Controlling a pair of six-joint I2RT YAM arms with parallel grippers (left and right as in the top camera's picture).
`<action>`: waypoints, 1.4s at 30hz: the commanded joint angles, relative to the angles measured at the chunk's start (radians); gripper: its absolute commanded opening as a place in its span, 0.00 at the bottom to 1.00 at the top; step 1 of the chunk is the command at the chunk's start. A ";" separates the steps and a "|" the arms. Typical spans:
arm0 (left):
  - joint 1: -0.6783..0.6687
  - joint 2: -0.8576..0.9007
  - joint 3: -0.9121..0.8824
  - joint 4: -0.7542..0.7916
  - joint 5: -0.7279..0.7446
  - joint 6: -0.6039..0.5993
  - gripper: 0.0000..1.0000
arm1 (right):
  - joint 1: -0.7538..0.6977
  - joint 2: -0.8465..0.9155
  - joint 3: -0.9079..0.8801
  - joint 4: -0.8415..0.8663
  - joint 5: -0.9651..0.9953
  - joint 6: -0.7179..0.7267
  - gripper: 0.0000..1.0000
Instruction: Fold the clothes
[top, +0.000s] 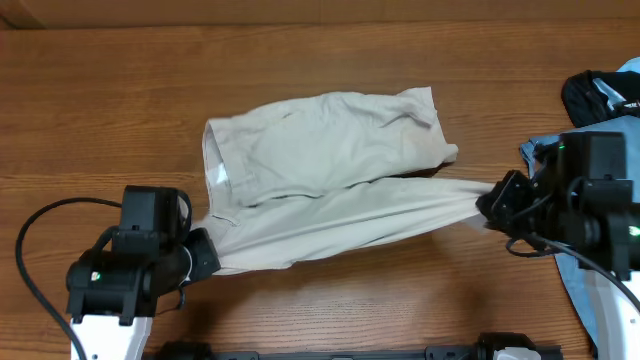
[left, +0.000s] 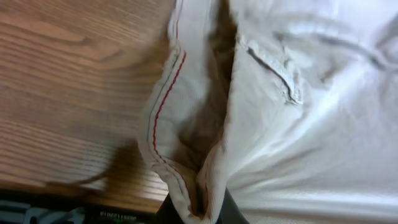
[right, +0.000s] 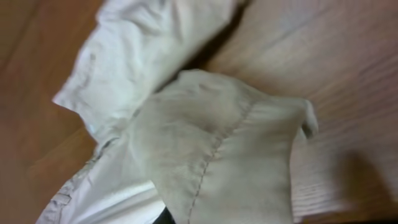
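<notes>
The pale beige shorts (top: 330, 170) lie on the wooden table, one leg flat at the back, the nearer leg pulled taut between my two grippers. My left gripper (top: 200, 255) is shut on the waistband end at the front left; its wrist view shows the red-stitched waistband (left: 165, 106) bunched between the fingers (left: 200, 211). My right gripper (top: 492, 203) is shut on the hem of the nearer leg at the right. In the right wrist view the hem (right: 236, 162) drapes over the fingers and hides them.
A black and pale blue garment (top: 600, 90) lies at the far right edge, with blue cloth (top: 575, 270) under my right arm. A black cable (top: 40, 260) loops at the front left. The table's front edge runs just below my arms.
</notes>
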 joint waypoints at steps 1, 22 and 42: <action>0.027 -0.010 0.034 0.021 -0.230 0.024 0.04 | -0.040 0.002 0.070 0.054 0.179 -0.091 0.04; 0.059 0.500 0.034 0.816 -0.122 0.010 0.06 | -0.039 0.541 0.079 0.413 0.147 -0.298 0.04; 0.087 0.792 0.034 1.240 -0.045 -0.199 1.00 | 0.103 0.748 0.084 0.937 0.092 -0.282 0.92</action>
